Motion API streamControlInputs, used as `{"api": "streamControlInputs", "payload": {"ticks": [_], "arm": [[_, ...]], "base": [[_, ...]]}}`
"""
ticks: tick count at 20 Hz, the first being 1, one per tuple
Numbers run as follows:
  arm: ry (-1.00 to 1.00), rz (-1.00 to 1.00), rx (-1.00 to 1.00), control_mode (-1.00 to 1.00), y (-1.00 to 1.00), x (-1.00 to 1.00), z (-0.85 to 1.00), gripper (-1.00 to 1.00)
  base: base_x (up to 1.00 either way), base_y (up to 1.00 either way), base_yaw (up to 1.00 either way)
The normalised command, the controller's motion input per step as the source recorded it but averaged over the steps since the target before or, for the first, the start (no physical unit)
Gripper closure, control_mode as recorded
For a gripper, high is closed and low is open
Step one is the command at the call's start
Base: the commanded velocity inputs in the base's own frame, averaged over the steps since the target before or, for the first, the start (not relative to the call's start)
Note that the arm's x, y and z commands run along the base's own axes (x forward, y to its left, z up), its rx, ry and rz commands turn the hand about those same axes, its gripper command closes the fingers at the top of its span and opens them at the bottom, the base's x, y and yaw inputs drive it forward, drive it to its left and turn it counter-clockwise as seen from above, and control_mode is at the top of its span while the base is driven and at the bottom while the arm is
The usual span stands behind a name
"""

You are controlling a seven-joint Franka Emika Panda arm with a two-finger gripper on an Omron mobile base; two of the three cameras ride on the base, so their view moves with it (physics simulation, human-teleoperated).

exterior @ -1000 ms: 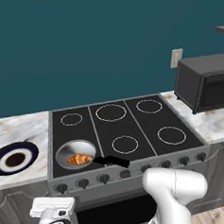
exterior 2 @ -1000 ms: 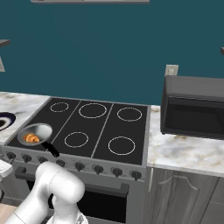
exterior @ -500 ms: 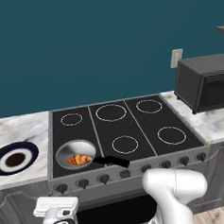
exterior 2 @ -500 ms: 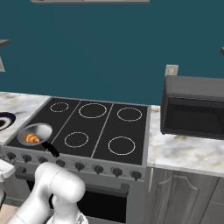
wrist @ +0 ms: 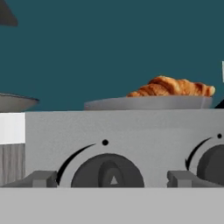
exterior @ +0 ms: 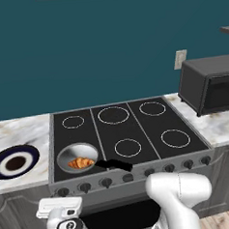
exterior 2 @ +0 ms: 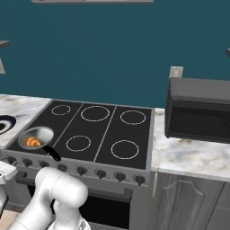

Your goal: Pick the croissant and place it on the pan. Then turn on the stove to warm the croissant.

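Moved right since a second ago, my gripper [wrist: 111,178] stands wide before a dark round stove knob [wrist: 107,170], with the golden ridged croissant [wrist: 171,87] above it in the shiny silver pan [wrist: 146,103] atop the black glass stove [wrist: 131,131].

Golden-brown croissant [exterior: 81,163], silver pan [exterior: 85,151]

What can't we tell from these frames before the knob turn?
- Small golden ridged croissant: its underside, hidden by the rim of the round silver-grey metal pan in the hand view.
- Second dark round knob on the grey stove front panel: cut off by the hand view's right edge.
- Knob markings: too small in both base views.
- Round dark blue plate: cut by the right base view's left edge.
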Motion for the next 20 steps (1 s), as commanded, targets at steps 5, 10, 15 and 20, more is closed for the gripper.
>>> {"api": "streamControlInputs", "payload": {"ticks": [5, 10, 15, 20], "arm": [[0.07, 0.14, 0.0, -1.0, 0.0, 0.39, 0.03, 1.0], [0.05, 0.11, 0.0, -1.0, 0.0, 0.22, -0.03, 1.0], [0.0, 0.0, 0.0, -1.0, 0.0, 0.0, 0.0, 1.0], [0.0, 0.0, -0.08, -1.0, 0.0, 0.0, 0.0, 1.0]], "base": [[0.0, 0.0, 0.0], [0.0, 0.0, 0.0], [0.0, 0.0, 0.0], [0.0, 0.0, 0.0]]}}
